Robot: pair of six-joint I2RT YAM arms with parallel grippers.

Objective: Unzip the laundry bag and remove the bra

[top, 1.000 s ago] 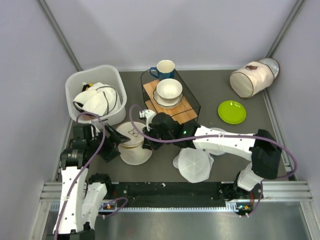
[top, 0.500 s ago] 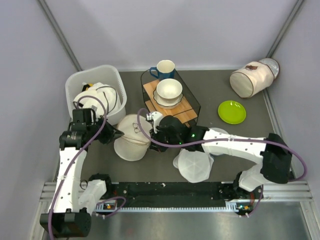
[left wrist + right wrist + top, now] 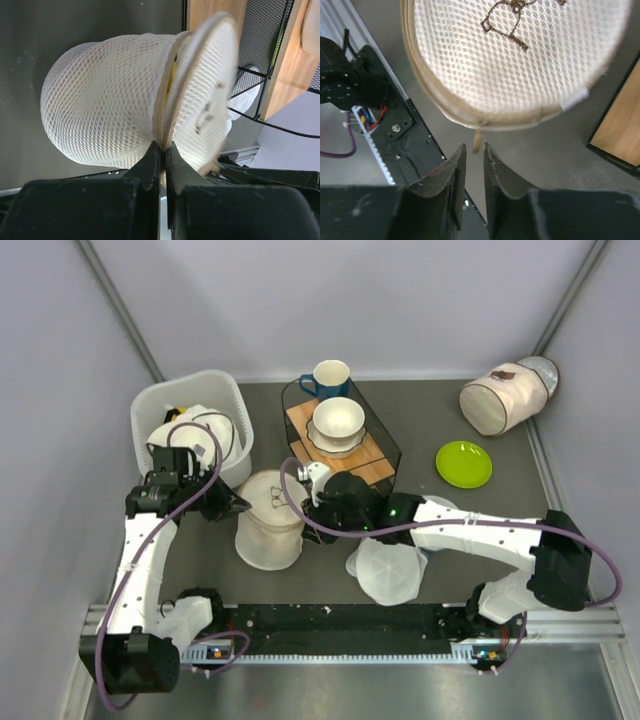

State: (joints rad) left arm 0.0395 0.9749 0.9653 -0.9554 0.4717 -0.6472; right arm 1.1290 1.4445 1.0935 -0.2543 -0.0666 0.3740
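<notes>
The laundry bag [image 3: 268, 525], a cream mesh pouch, hangs tilted with its lid face and dark eyeglasses-like mark [image 3: 507, 22] turned up. My left gripper [image 3: 232, 503] is shut on the bag's zip rim [image 3: 164, 135], pinching the seam between both fingers. My right gripper [image 3: 308, 520] is at the bag's right side, its jaws slightly open [image 3: 474, 147]. The beige zip pull [image 3: 477, 141] dangles from the rim just ahead of the fingertips, not held. In the left wrist view the zip gapes a little and shows something yellow [image 3: 172, 75] inside. The bra is hidden.
A white basket [image 3: 150, 405] of clothes stands behind the left arm. Right of the bag is a wire rack [image 3: 385, 430] with a bowl [image 3: 338, 420] and a blue mug [image 3: 330, 377]. Translucent white discs [image 3: 388, 570] lie near front. A green plate [image 3: 464, 463] and a cylinder bag [image 3: 500, 398] are far right.
My left gripper shut on the bag's rim. My right gripper, shut a moment ago, opened a little and let the zip pull go.
</notes>
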